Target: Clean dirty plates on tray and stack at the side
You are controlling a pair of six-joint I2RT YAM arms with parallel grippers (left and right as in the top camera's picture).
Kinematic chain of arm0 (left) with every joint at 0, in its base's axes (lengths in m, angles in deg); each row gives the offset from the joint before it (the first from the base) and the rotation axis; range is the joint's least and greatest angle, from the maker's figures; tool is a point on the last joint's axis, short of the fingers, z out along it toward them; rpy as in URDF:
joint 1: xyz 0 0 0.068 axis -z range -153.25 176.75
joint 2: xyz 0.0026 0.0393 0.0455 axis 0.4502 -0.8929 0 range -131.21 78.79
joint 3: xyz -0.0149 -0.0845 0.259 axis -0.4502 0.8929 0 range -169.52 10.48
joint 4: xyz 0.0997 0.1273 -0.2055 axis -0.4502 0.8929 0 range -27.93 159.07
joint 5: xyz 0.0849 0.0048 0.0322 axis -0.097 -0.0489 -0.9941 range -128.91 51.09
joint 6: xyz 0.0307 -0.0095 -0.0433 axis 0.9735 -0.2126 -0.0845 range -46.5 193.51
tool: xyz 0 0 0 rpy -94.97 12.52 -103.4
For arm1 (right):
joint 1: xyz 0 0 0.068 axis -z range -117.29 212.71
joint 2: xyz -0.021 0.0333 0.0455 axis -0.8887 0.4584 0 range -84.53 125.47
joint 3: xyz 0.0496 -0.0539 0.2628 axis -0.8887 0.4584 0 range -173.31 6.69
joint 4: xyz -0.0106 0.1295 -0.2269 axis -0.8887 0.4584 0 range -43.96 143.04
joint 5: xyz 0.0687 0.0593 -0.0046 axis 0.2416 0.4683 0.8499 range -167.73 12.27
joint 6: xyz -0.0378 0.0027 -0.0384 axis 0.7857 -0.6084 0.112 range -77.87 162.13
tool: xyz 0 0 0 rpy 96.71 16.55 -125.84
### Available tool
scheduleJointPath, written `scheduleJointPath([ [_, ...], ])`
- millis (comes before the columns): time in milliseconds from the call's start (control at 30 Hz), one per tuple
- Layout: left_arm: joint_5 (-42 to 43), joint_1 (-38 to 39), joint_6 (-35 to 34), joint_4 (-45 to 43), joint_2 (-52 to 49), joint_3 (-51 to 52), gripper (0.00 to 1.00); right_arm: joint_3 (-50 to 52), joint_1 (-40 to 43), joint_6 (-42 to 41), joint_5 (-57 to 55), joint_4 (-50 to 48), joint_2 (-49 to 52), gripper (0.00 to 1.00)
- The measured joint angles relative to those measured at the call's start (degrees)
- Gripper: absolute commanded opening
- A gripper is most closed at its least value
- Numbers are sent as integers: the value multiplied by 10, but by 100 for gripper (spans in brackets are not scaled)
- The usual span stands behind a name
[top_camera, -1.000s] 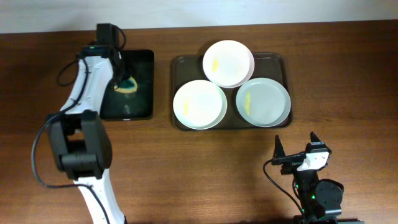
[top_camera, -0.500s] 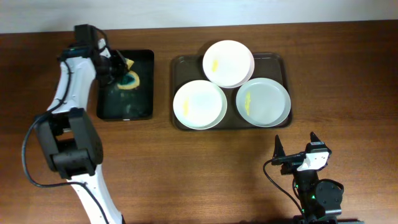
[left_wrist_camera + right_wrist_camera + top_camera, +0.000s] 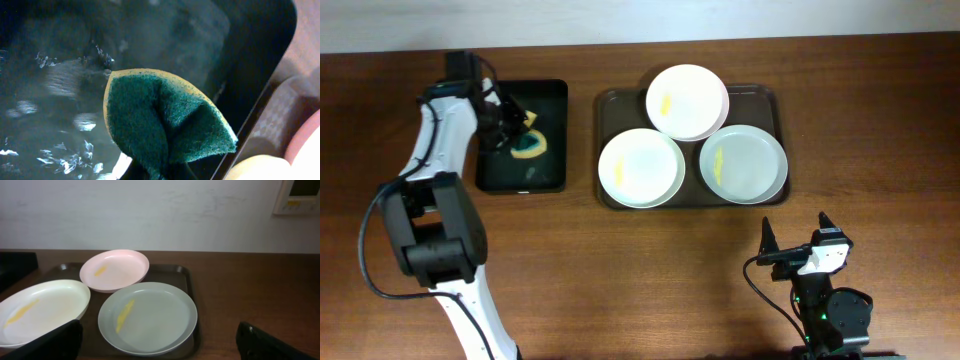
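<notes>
One wooden table [image 3: 620, 280] carries everything. On it, far and right of centre, lies the brown tray [image 3: 772, 98], holding all three plates: the far plate [image 3: 687, 101] sits against the tray's far rim and overlaps the edges of the other two, the left plate [image 3: 640, 168] and right plate [image 3: 742, 164] lying side by side nearer. Each shows a yellow smear (faintest on the left one). Left of the brown tray, apart from it, is a smaller black tray [image 3: 535, 178], wet inside. Over its far part the left gripper [image 3: 510, 125] pinches a green-and-yellow sponge [image 3: 165, 122], folded and lifted clear of the black tray's floor. The right gripper [image 3: 795, 222] rests near the right near edge of the table, fingers spread wide, holding nothing.
</notes>
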Motion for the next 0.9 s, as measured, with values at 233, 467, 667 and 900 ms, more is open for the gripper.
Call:
scheduleJointPath([
  [233, -25, 2, 0, 16, 35, -14, 0, 0, 0, 0, 0, 0, 0, 98],
  [467, -14, 25, 2, 66, 194, -43, 0, 0, 0, 0, 0, 0, 0, 98],
  [667, 2, 133, 23, 121, 185, -2, 0, 0, 0, 0, 0, 0, 0, 98],
  [900, 4, 264, 26, 20, 110, 112, 0, 0, 0, 0, 0, 0, 0, 98],
])
